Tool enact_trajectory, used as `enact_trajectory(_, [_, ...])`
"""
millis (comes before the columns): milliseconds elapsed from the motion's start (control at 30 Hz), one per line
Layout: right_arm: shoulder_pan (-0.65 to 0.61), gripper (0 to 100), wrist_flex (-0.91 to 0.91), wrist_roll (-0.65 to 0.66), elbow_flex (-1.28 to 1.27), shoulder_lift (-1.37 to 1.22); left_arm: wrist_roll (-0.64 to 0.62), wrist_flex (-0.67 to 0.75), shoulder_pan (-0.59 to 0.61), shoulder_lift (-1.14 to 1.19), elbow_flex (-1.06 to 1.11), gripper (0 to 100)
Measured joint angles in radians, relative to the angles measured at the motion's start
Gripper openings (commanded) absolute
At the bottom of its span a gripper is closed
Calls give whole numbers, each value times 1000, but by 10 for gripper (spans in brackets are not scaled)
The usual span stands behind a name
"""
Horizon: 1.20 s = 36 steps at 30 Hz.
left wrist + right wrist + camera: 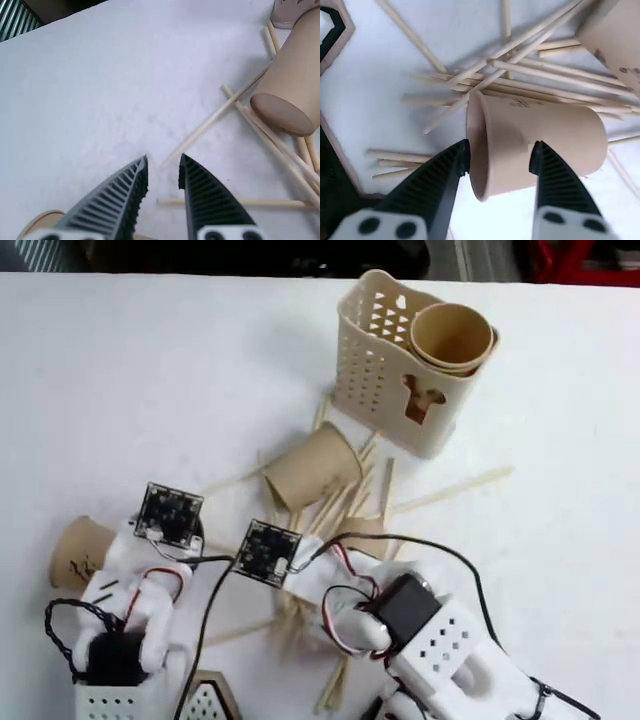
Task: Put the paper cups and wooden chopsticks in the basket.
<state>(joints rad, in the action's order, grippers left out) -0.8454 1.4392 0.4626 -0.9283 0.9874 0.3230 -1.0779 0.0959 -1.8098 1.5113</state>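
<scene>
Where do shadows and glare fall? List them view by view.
High view: even light on the white table, no glare, at most a faint shadow at the foot of the basket. Left wrist view: a soft shadow under the tipped paper cup. Right wrist view: the second cup looks darker at its mouth end, by the right gripper.

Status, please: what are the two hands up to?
Left hand open, above the table. Right hand open over a toppled paper cup. Loose chopsticks strewn around it.
</scene>
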Motion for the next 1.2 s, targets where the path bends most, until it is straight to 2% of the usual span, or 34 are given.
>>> enact_trajectory(167, [0, 206, -135, 130, -112, 12, 0, 0, 0, 0, 0, 120])
enact_trajectory(333, [110, 199, -215, 203, -135, 0, 0, 0, 0, 0, 0, 120])
enact_trajectory(533, [241, 11, -284, 296, -137, 2, 0, 0, 0, 0, 0, 120])
enact_trajectory(700, [334, 19, -336, 331, -110, 9, 0, 0, 0, 0, 0, 120])
enact_trajectory(833, [388, 19, -287, 331, -11, 3, 0, 0, 0, 0, 0, 120])
enact_trajectory(1067, [440, 19, -94, 331, 319, 3, 0, 0, 0, 0, 0, 120])
enact_trajectory(1200, [473, 19, -44, 305, 460, 3, 0, 0, 0, 0, 0, 120])
